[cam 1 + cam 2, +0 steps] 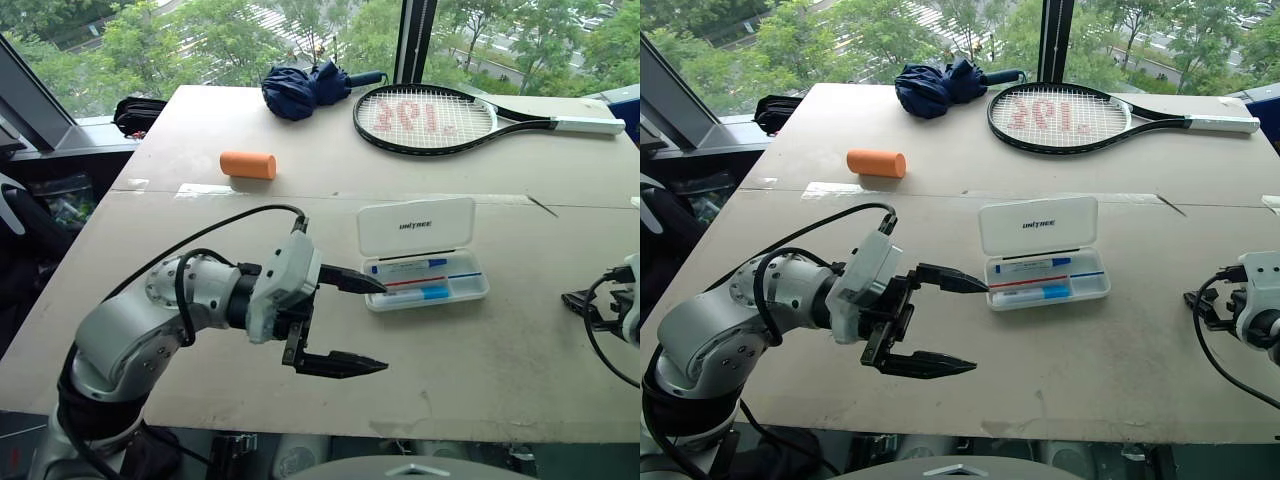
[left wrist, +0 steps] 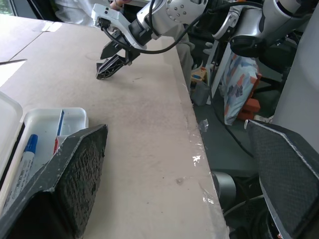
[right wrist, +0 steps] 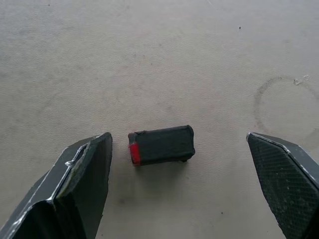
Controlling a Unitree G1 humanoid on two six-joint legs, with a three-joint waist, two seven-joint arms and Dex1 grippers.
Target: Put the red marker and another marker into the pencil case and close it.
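Tabletop (image 1: pixel 300 180) fills most of the head view, big and pale. Near its top lie a tennis racket (image 1: pixel 425 118), a folded blue umbrella (image 1: pixel 305 88) and an orange roll (image 1: pixel 248 165). Just right of the middle sits the pencil case (image 1: pixel 424 255), open, its white lid standing up at the back. Its long side runs left to right across the frame, and so do the markers in its tray: a blue-capped marker (image 1: pixel 408 268) and a light-blue marker (image 1: pixel 432 280) under it. The case looks light, hard and smooth, so it may slide when pushed; I think the best way to shut it is to press the lid's top edge down while holding the tray's side. The left gripper (image 1: pixel 340 322) hangs just left of the case, fingers wide apart and holding nothing. The right gripper (image 3: pixel 179 189) is at the frame's right edge, also spread wide and holding nothing, above a small black block with a red end (image 3: pixel 161 144).
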